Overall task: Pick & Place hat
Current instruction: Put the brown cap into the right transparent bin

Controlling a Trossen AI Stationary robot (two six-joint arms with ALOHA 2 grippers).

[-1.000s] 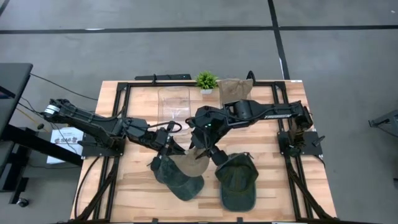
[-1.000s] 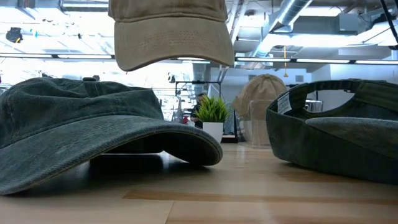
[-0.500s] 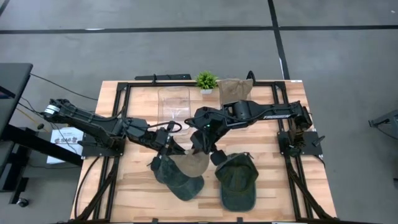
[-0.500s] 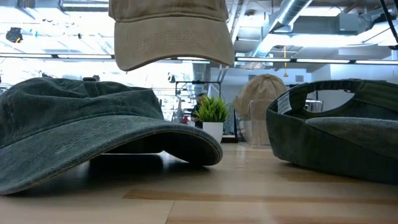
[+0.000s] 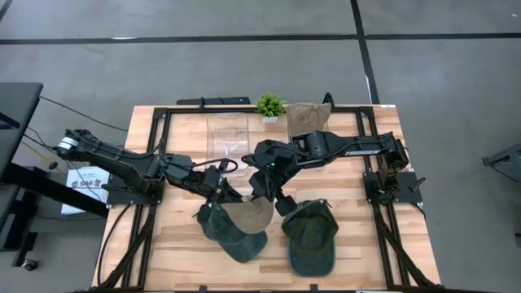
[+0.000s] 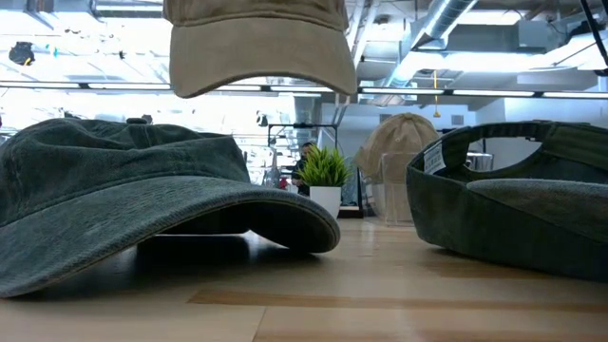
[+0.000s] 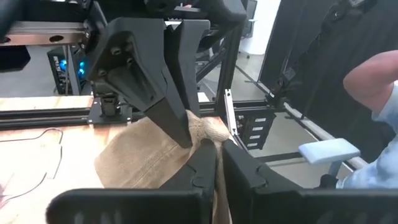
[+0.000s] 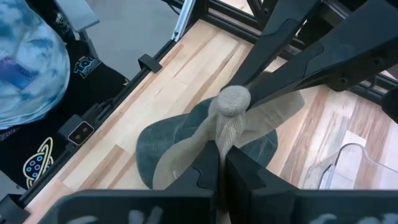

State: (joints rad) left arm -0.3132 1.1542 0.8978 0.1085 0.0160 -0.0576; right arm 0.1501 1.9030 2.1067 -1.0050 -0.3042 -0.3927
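A tan hat (image 5: 251,214) hangs in the air above a dark green hat (image 5: 232,238), which lies crown up on the table. In the low view the tan hat (image 6: 258,47) floats clear of the green one (image 6: 123,190). My left gripper (image 5: 234,196) and my right gripper (image 5: 262,195) meet at its crown from opposite sides, both shut on the tan cloth. A second dark green hat (image 5: 311,238) lies upside down to the right. My left gripper pinches a bunched fold of the tan hat's crown (image 7: 208,134) between its two fingers, coming from the table's left. The hat is lifted clear and hangs below the fingers. My right gripper pinches the same bunched tan cloth (image 8: 231,121) between its fingers, coming from the table's right and slanting down. Its fingertips stand right against the left gripper's fingers (image 8: 280,74).
At the far edge stand a small potted plant (image 5: 270,106), a clear container (image 5: 228,137) and another tan hat (image 5: 308,116). Black frame rails (image 5: 163,122) run along the table's sides. A person's blue sleeve (image 7: 385,93) shows beyond the table.
My right gripper has edged a little toward the table's left, closer to my left gripper at the tan hat's crown. The hanging hat has shifted slightly with it and stays clear of the green hat below.
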